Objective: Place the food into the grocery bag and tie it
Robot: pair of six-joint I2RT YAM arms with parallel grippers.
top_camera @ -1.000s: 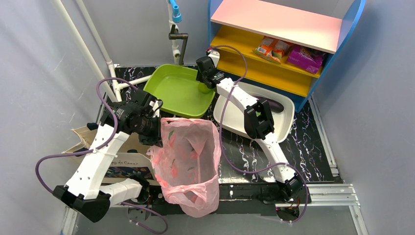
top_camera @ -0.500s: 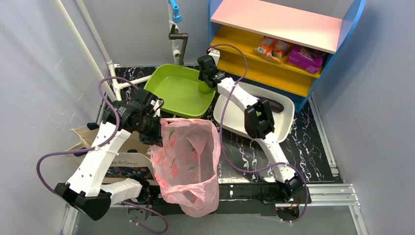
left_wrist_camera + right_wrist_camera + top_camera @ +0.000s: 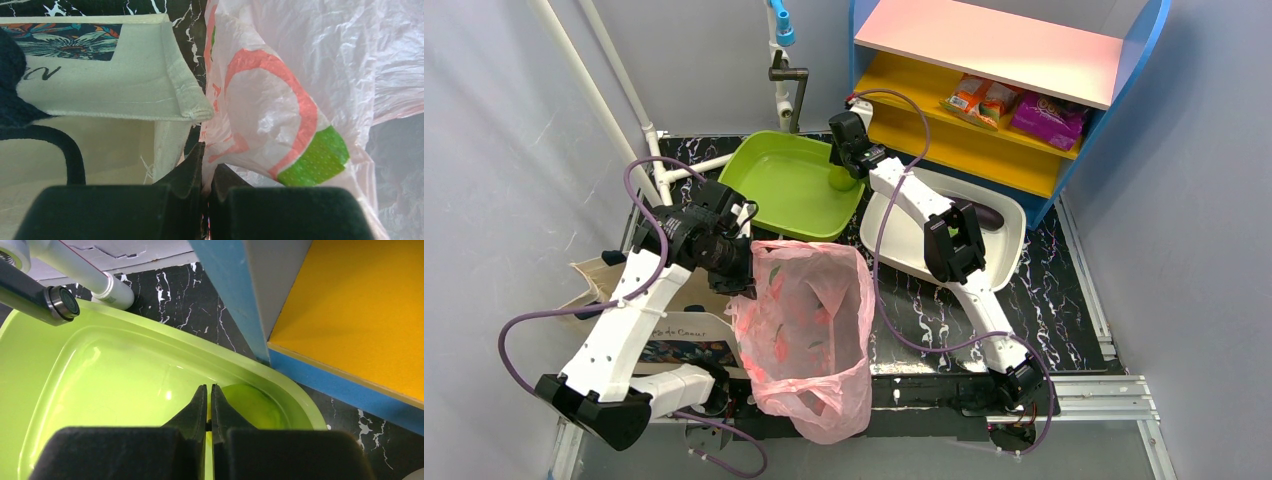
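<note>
The pink grocery bag (image 3: 809, 320) stands open at the table's near edge. My left gripper (image 3: 746, 283) is shut on its left rim; the left wrist view shows pink film (image 3: 260, 100) pinched between the fingers, with the gripper (image 3: 206, 155) beside the tote. The yellow-green pear (image 3: 842, 181) lies in the right corner of the green tray (image 3: 774, 190). My right gripper (image 3: 844, 170) is over it, and in the right wrist view the gripper (image 3: 207, 390) is shut on a small dark stem at the pear's (image 3: 252, 402) end. The eggplant (image 3: 990, 215) lies in the white tray (image 3: 904, 245). The long green vegetable is out of view.
The beige canvas tote (image 3: 674, 322) lies left of the pink bag, touching it (image 3: 100, 90). A blue shelf unit (image 3: 1004, 60) with snack packs (image 3: 984, 98) stands at the back right, close to the green tray. White pipes (image 3: 624, 120) run along the back left.
My right gripper has shifted slightly back and to the right over the tray corner. The left arm and bag have not moved.
</note>
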